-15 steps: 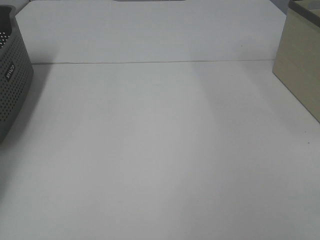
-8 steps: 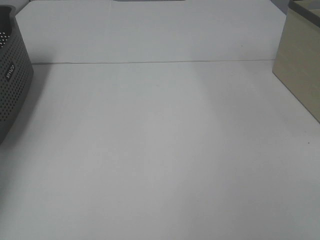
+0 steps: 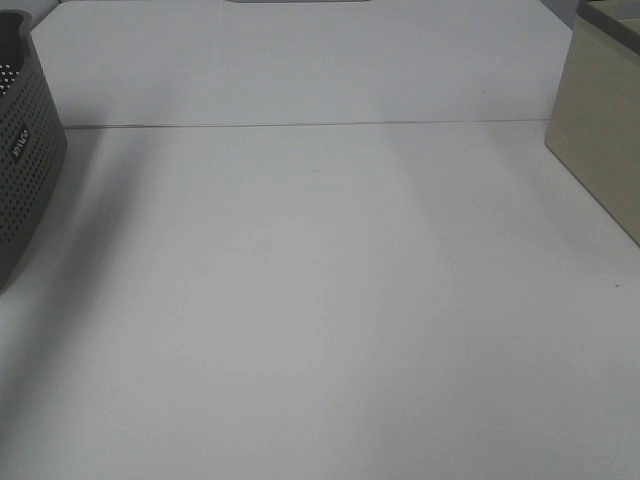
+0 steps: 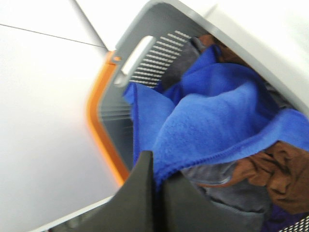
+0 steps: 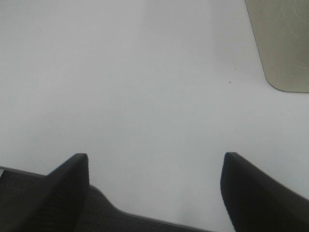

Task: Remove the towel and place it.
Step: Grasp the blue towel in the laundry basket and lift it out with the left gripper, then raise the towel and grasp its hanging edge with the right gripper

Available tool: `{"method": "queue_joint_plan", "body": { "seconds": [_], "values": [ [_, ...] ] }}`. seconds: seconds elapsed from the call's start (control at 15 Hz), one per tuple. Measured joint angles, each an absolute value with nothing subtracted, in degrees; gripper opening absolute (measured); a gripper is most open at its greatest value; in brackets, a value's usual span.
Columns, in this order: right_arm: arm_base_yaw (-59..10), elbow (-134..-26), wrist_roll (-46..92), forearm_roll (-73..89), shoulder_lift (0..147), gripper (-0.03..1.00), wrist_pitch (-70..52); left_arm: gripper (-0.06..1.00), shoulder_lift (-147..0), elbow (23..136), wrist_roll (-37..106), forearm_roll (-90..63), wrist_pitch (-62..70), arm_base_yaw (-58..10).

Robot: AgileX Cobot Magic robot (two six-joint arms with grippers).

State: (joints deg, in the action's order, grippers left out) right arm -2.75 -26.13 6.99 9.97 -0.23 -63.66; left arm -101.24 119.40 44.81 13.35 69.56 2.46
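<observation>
The royal-blue towel (image 4: 207,116) hangs from my left gripper, being lifted out of the grey perforated basket (image 4: 140,48), above other cloths. My left gripper (image 4: 157,166) is shut on a folded edge of the towel, its two dark fingers pressed together over the basket. In the exterior high view only the basket's side (image 3: 25,150) shows at the far left edge; the towel and both grippers are out of that view. My right gripper (image 5: 154,162) is open and empty above the bare white table (image 5: 145,72).
Brown cloth (image 4: 270,169) and grey cloth (image 4: 231,193) lie under the towel in the basket, which has an orange rim (image 4: 104,130). A beige box (image 3: 600,130) stands at the table's right edge and also shows in the right wrist view (image 5: 285,43).
In the exterior high view the basket has not moved since a second ago. My left gripper has risen, moved sideways and turned.
</observation>
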Motion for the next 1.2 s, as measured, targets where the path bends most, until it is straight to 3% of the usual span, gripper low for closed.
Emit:
{"method": "queue_joint_plan", "body": {
  "seconds": [0.47, 0.73, 1.2],
  "values": [
    [-2.75, -26.7, 11.17, 14.44, 3.61, 0.75, -61.13, 0.0, -87.66, 119.4, 44.81, 18.11, 69.67, -6.82],
    [-2.75, -26.93, 37.3, 35.75, 16.33, 0.75, -50.94, 0.0, -84.4, 119.4, 44.81, 18.74, 70.02, -11.12],
    [-2.75, -27.67, 89.84, 78.78, 47.1, 0.75, -51.8, 0.0, -84.28, 119.4, 47.73, 18.62, 70.47, -21.94]
  ]
}}
